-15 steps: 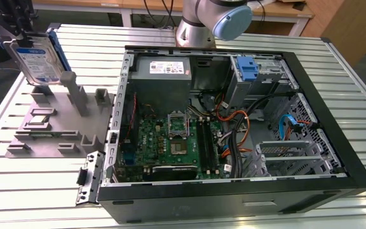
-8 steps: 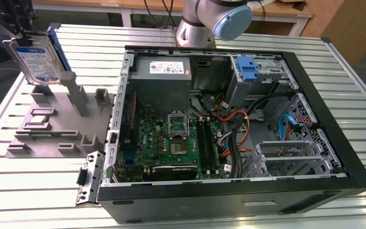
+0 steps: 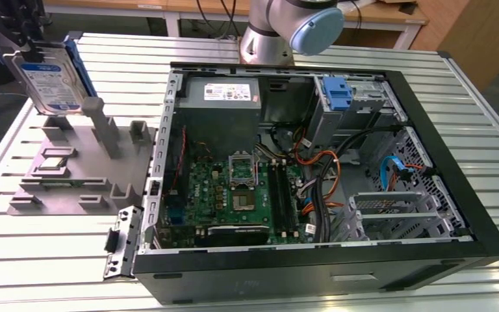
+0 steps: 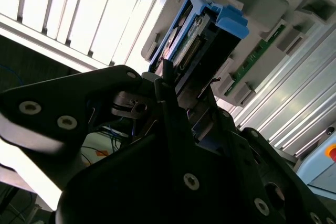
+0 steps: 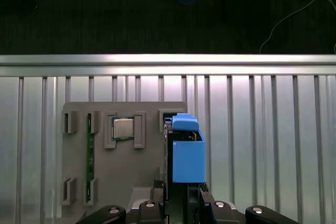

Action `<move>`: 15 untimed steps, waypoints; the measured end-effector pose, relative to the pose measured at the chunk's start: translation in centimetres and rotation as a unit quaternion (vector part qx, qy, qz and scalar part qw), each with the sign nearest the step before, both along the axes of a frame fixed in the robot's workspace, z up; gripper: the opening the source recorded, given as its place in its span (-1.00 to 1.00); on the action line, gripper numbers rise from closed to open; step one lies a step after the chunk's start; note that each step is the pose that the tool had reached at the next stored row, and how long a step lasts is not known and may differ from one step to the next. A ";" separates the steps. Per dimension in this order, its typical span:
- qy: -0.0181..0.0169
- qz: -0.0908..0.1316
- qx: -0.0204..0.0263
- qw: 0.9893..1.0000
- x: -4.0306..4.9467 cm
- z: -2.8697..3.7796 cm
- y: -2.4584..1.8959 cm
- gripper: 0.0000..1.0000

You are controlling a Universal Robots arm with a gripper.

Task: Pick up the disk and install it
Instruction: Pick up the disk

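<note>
The disk (image 3: 50, 81) is a silver-grey drive with a white-and-blue label and a blue frame. It hangs upright above the far end of the grey fixture (image 3: 67, 169), at the exterior view's left. My gripper (image 3: 31, 52) comes down on its top edge and is shut on it. In the first wrist view the disk (image 5: 186, 158) shows edge-on as a blue block rising from between my gripper (image 5: 181, 191) fingers, over a slot of the fixture (image 5: 147, 174). The second wrist view has the disk (image 4: 207, 35) clamped in my gripper (image 4: 178, 95).
An open computer case (image 3: 457, 214) lies on the slatted metal table (image 3: 50, 273), at the exterior view's right of the fixture. Inside are a motherboard (image 3: 232, 201), a grey power-supply box (image 3: 223, 94), cables and a blue bracket (image 3: 339, 94) in the drive bay. The fixture also carries a processor chip (image 5: 123, 128) and a memory stick (image 5: 90, 156).
</note>
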State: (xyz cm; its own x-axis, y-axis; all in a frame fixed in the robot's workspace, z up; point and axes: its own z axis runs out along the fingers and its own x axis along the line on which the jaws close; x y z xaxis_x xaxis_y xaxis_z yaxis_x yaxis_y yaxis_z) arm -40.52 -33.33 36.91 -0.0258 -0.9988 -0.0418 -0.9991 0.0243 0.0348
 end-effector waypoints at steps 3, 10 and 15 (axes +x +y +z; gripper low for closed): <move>0.000 0.000 0.000 1.000 0.00 0.11 0.00 -0.30; 0.000 0.000 0.000 1.000 0.00 0.44 0.00 -0.30; 0.000 0.000 0.000 1.000 0.00 0.56 0.00 -0.30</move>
State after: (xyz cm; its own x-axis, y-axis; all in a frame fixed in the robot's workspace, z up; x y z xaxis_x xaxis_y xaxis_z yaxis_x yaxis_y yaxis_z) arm -40.53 -33.33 37.47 -0.0258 -0.9988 -0.0418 -0.9991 0.0243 0.0347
